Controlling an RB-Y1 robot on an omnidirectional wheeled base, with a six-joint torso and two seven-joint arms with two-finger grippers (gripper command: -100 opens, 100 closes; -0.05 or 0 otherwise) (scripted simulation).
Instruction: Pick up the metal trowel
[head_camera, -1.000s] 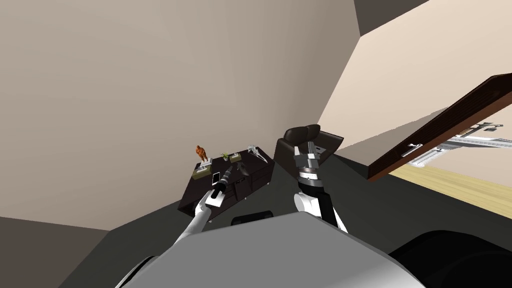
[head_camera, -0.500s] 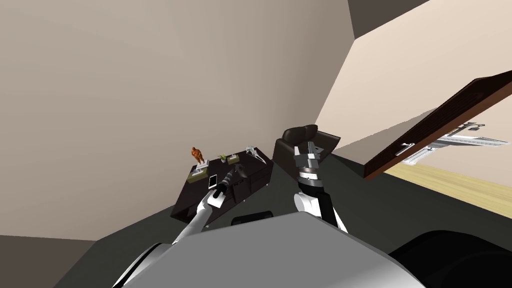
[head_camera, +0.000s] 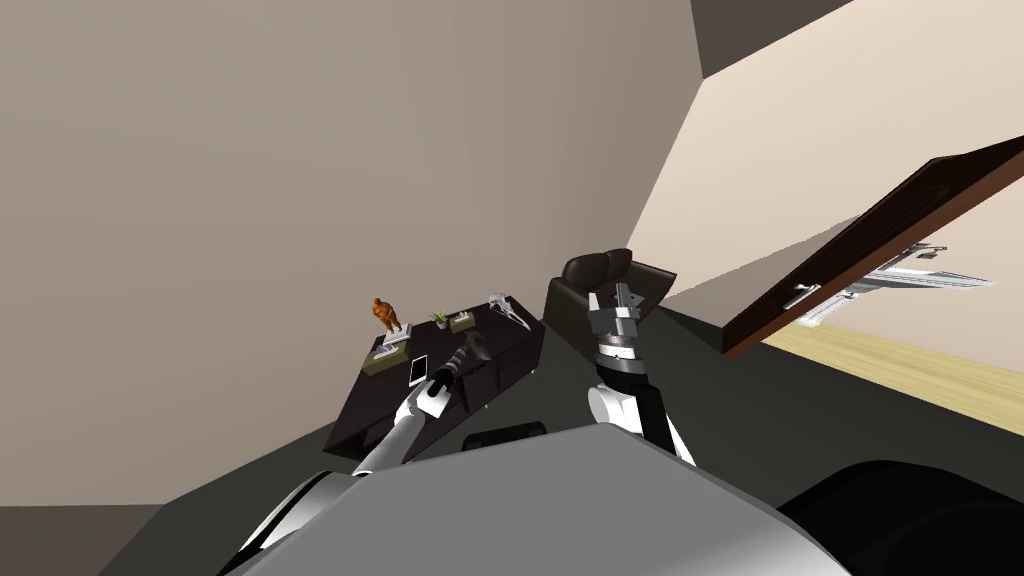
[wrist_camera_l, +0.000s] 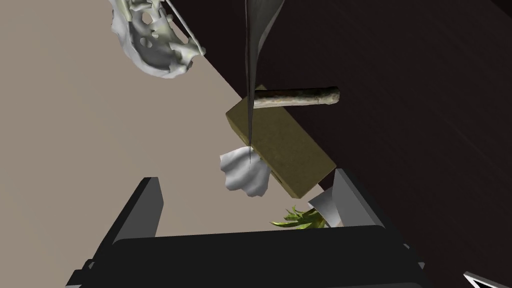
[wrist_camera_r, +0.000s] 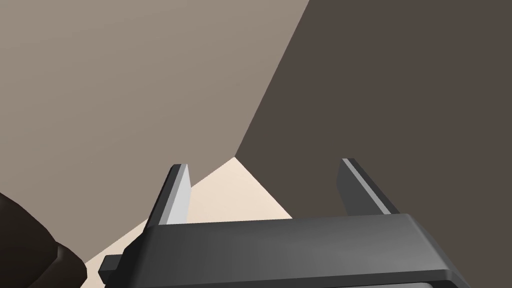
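Trowel (wrist_camera_l: 300, 97) on dark cabinet (wrist_camera_l: 425, 100), ahead of spread left pincer (wrist_camera_l: 245, 179).

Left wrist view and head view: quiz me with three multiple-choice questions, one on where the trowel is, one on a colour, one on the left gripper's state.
1. Where does the trowel lie?
A on the floor
B on the dark cabinet top, by the olive tissue box
C in an armchair

2. What colour is the figurine on the cabinet?
A orange
B blue
C white

3. How is the left gripper?
A shut on the trowel
B shut on the tissue box
C open, holding nothing

Answers:
1 B, the left wrist view shows its handle on the dark top at the box's corner.
2 A, it stands out orange in the head view.
3 C, its fingers stand apart, short of the trowel.
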